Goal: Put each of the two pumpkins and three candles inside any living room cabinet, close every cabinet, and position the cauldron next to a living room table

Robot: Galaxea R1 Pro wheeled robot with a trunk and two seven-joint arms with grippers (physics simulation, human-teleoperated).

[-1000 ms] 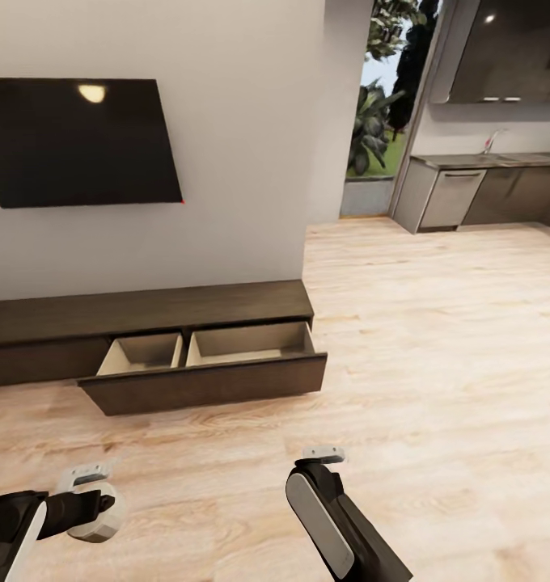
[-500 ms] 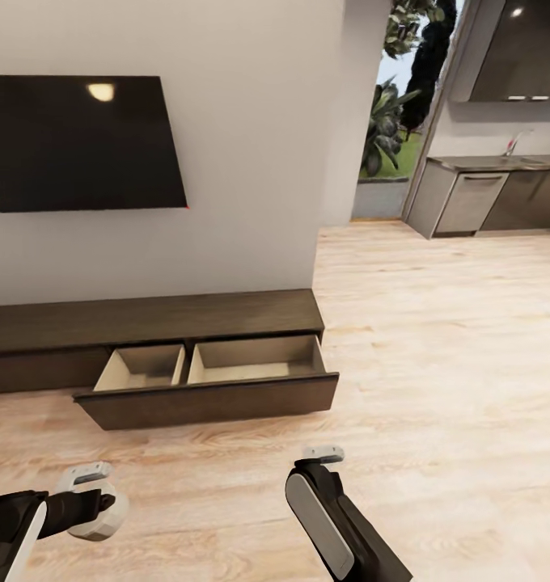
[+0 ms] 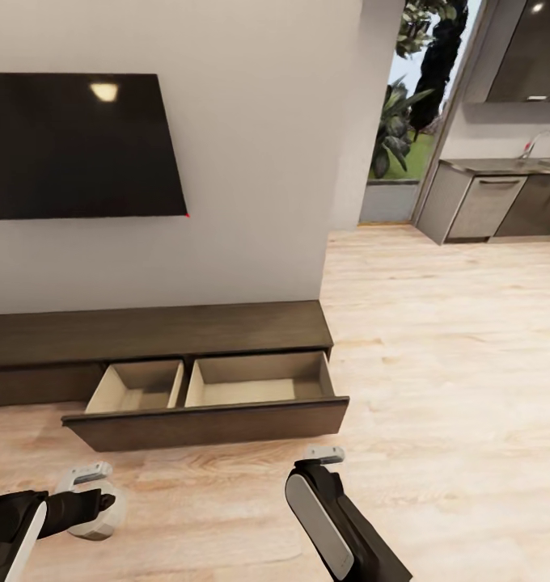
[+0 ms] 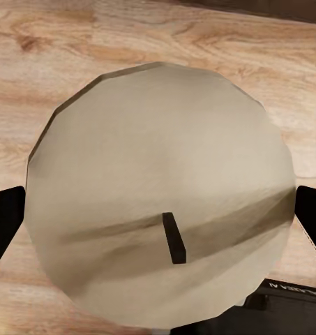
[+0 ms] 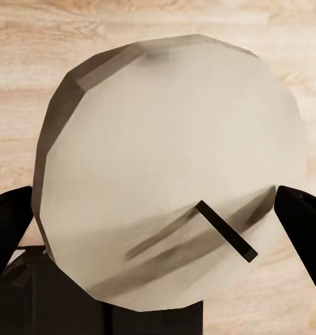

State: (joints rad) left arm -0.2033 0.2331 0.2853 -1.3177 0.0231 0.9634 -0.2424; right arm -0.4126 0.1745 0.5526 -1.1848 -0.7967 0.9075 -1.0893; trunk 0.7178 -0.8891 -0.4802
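Note:
The long dark brown cabinet [image 3: 162, 331] stands against the white wall, with one wide drawer [image 3: 210, 424] pulled out; both pale beige compartments look bare. At the bottom left of the head view my left gripper [image 3: 89, 495] is shut on an off-white candle [image 3: 97, 517]. The left wrist view looks down on that candle [image 4: 161, 174] and its dark wick, black fingers [image 4: 4, 223] on either side. My right gripper [image 3: 323, 457] is low in the middle, short of the drawer. In the right wrist view it is shut on a second off-white candle [image 5: 164, 167]. Pumpkins, cauldron and table are out of view.
A black TV [image 3: 81, 145] hangs on the wall above the cabinet. Pale wood floor [image 3: 437, 364] stretches to the right toward grey kitchen cupboards [image 3: 485, 206] and a glazed opening with plants [image 3: 404, 121].
The whole head view has shifted: the cabinet and open drawer now sit lower, larger and further right, so the camera has come closer. Both arms keep their pose with the candles.

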